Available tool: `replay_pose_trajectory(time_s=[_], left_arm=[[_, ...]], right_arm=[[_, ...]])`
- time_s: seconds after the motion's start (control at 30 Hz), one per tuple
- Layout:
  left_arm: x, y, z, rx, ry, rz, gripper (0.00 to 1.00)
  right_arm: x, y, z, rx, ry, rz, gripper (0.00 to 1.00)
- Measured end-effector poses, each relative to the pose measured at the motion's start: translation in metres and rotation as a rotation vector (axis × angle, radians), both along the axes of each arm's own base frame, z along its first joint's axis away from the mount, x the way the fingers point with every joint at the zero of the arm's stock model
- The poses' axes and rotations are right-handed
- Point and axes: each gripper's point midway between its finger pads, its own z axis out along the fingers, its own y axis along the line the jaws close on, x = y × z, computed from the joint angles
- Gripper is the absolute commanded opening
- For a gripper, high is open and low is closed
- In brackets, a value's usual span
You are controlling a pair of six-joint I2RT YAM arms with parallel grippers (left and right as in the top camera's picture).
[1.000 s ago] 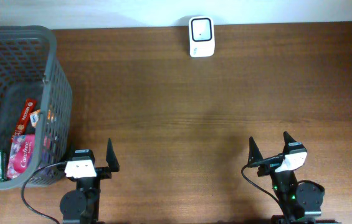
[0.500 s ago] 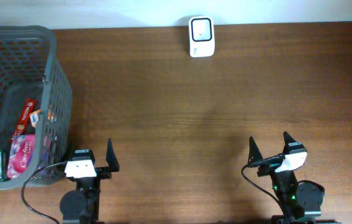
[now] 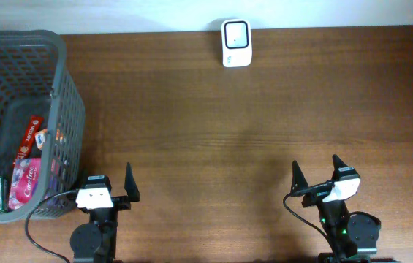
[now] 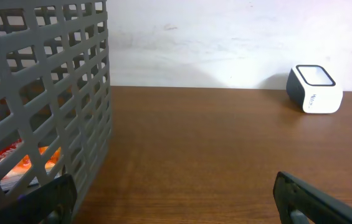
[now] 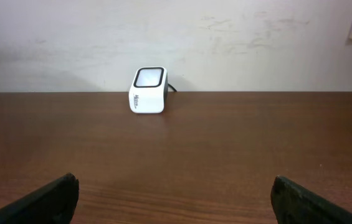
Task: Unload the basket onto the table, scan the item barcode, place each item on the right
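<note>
Progress: nothing is being scanned yet; by the look of it, picking an item, carrying it over and presenting its barcode are all being left to do.
Left gripper (image 3: 107, 187): being held wide open and empty, just beside the basket (image 3: 61, 66).
Right gripper (image 3: 316, 174): being held wide open and empty, over bare table (image 3: 228, 131).
Items: a red packet (image 3: 29, 137) and a pink packet (image 3: 25, 181) are being kept inside the basket.
Scanner (image 3: 235, 43): being left at the table's far edge, well apart from both grippers.
Views: the packets are being shown plainly only from overhead; from the right wrist the Scanner (image 5: 149, 90) is being shown, but no basket.
</note>
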Motion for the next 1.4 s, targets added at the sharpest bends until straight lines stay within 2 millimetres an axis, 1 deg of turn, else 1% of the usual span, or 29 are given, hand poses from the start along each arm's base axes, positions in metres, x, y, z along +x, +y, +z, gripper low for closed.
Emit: replay_pose_trajectory(time_s=[0.07, 0.13, 0.2, 0.23, 0.33, 0.37, 0.47, 0.53, 0.6, 0.67, 0.7, 0.77, 0.83, 0.9, 0.93, 0.97, 1.0, 1.03, 1.07, 1.1, 1.13, 1.17, 1.2, 1.23, 1.27, 1.3, 1.33, 1.37, 1.4], left_arm=[[0.0, 0.0, 0.002, 0.0, -0.01, 0.0, 0.99], [0.001, -0.006, 0.018, -0.003, -0.079, -0.034, 0.99], [-0.001, -0.031, 0.037, -0.003, -0.153, -0.182, 0.99], [-0.003, -0.041, 0.04, -0.001, -0.167, -0.24, 0.99], [-0.008, -0.06, 0.042, 0.001, -0.173, -0.352, 0.99], [-0.01, -0.065, 0.047, 0.002, -0.178, -0.382, 0.99], [-0.02, -0.069, 0.049, -0.021, -0.067, -0.41, 0.99], [-0.03, -0.061, 0.042, -0.04, 0.061, -0.358, 0.99], [-0.046, -0.055, 0.078, -0.031, 0.032, -0.324, 0.99], [-0.057, -0.052, 0.092, -0.031, 0.037, -0.31, 0.99], [-0.062, -0.051, 0.104, -0.028, 0.015, -0.307, 0.99], [-0.075, -0.051, 0.15, -0.011, -0.113, -0.305, 0.99], [-0.089, -0.05, 0.2, 0.014, -0.295, -0.306, 0.99], [-0.095, -0.05, 0.224, 0.027, -0.388, -0.305, 0.99], [-0.089, -0.05, 0.235, 0.03, -0.385, -0.304, 0.99], [-0.073, -0.049, 0.238, 0.021, -0.297, -0.294, 0.99], [-0.055, -0.048, 0.223, 0.003, -0.094, -0.287, 0.99], [-0.031, -0.05, 0.238, 0.014, 0.044, -0.298, 0.99], [-0.001, -0.053, 0.241, 0.019, 0.205, -0.321, 0.99], [0.019, -0.056, 0.239, 0.027, 0.332, -0.342, 0.99], [0.031, -0.053, 0.24, 0.026, 0.39, -0.325, 0.99], [0.05, -0.041, 0.261, 0.005, 0.406, -0.251, 0.99], [0.062, -0.028, 0.274, -0.02, 0.41, -0.183, 0.99], [0.063, -0.011, 0.28, -0.063, 0.437, -0.105, 0.99], [0.067, 0.015, 0.294, -0.12, 0.422, -0.004, 0.99], [0.067, 0.05, 0.306, -0.19, 0.401, 0.125, 0.99], [0.065, 0.083, 0.309, -0.281, 0.381, 0.247, 0.99], [0.061, 0.118, 0.3, -0.378, 0.388, 0.365, 0.99], [0.057, 0.134, 0.287, -0.439, 0.418, 0.43, 0.99]], right_arm=[[0.0, 0.0, 0.0, 0.0, 0.0, 0.0, 0.98], [0.0, 0.0, 0.0, 0.0, 0.0, 0.0, 0.98], [0.0, 0.0, 0.0, -0.001, 0.0, 0.0, 0.99], [0.0, 0.0, 0.0, 0.0, 0.0, 0.0, 0.98], [0.0, 0.0, 0.0, 0.0, 0.0, 0.0, 0.98], [0.0, 0.0, 0.0, 0.0, 0.0, 0.0, 0.98], [0.0, 0.0, 0.0, 0.0, 0.0, 0.0, 0.98], [0.0, 0.0, 0.0, -0.001, 0.0, 0.0, 0.98], [0.0, 0.0, 0.0, 0.0, 0.0, 0.0, 0.98], [0.0, 0.0, 0.0, 0.0, 0.0, 0.0, 0.98], [0.0, 0.0, 0.0, 0.0, 0.0, 0.0, 0.98], [0.0, 0.0, 0.0, 0.0, 0.0, 0.0, 0.98], [0.0, 0.0, 0.0, -0.001, -0.001, 0.0, 0.98], [0.0, 0.0, 0.0, -0.001, 0.0, 0.0, 0.98], [0.0, 0.0, -0.001, -0.001, 0.002, 0.0, 0.98], [0.0, 0.0, 0.001, 0.0, -0.003, 0.0, 0.99], [0.0, 0.0, 0.0, 0.0, 0.001, 0.0, 0.98], [0.0, 0.0, 0.0, -0.001, 0.001, 0.001, 0.98], [0.0, 0.0, 0.0, -0.001, 0.0, 0.001, 0.98], [0.0, 0.0, 0.0, 0.0, 0.0, 0.001, 0.98], [0.0, 0.0, -0.001, -0.001, 0.002, 0.001, 0.99], [0.0, 0.0, 0.0, -0.001, 0.0, 0.001, 0.98], [0.0, 0.0, 0.0, 0.0, 0.0, 0.001, 0.98], [0.0, 0.0, -0.001, -0.001, 0.001, 0.001, 0.98], [0.0, 0.0, 0.0, -0.001, 0.0, 0.001, 0.98], [0.0, 0.0, 0.0, 0.0, 0.0, 0.001, 0.98], [0.0, 0.0, 0.0, -0.001, 0.0, 0.001, 0.98], [0.0, 0.0, 0.0, -0.001, 0.0, 0.001, 0.98], [0.0, 0.0, 0.0, 0.0, 0.0, 0.001, 0.98]])
